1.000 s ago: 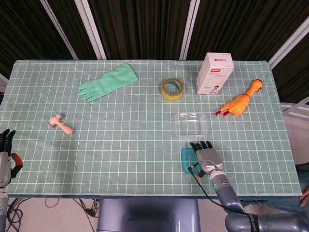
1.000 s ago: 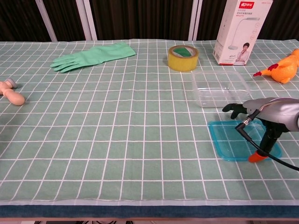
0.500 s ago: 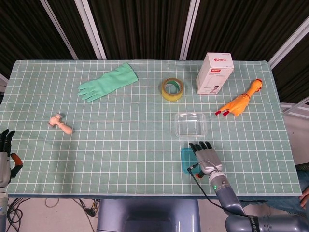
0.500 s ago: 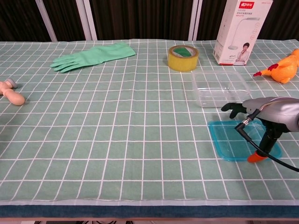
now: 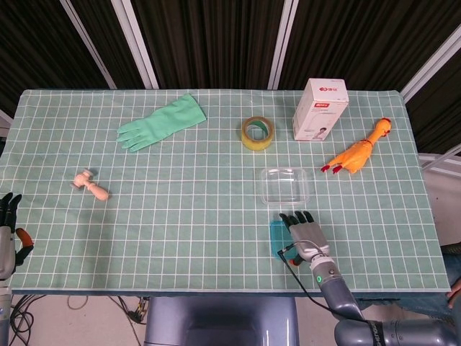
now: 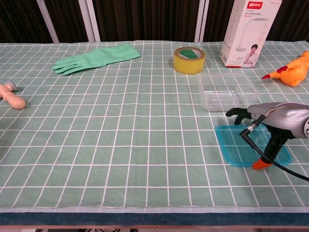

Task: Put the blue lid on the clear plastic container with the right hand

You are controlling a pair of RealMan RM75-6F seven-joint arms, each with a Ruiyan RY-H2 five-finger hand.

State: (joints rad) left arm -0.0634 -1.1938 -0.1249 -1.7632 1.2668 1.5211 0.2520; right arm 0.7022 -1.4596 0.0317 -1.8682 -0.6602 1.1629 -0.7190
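The blue lid (image 6: 236,147) (image 5: 277,238) lies flat on the cloth near the table's front edge. Just behind it sits the clear plastic container (image 6: 227,91) (image 5: 284,185), upright with nothing in it. My right hand (image 6: 273,121) (image 5: 306,234) rests palm down on the lid, fingers spread toward the container, its orange thumb tip at the lid's near edge; it holds nothing. My left hand (image 5: 9,229) shows only at the far left edge of the head view, off the table, fingers apart and holding nothing.
A yellow tape roll (image 5: 257,132), a white box (image 5: 320,109) and an orange rubber chicken (image 5: 356,153) stand behind the container. A green glove (image 5: 160,122) and a small wooden toy (image 5: 91,185) lie to the left.
My right hand has shifted slightly left over the lid. The lid and container have not moved.
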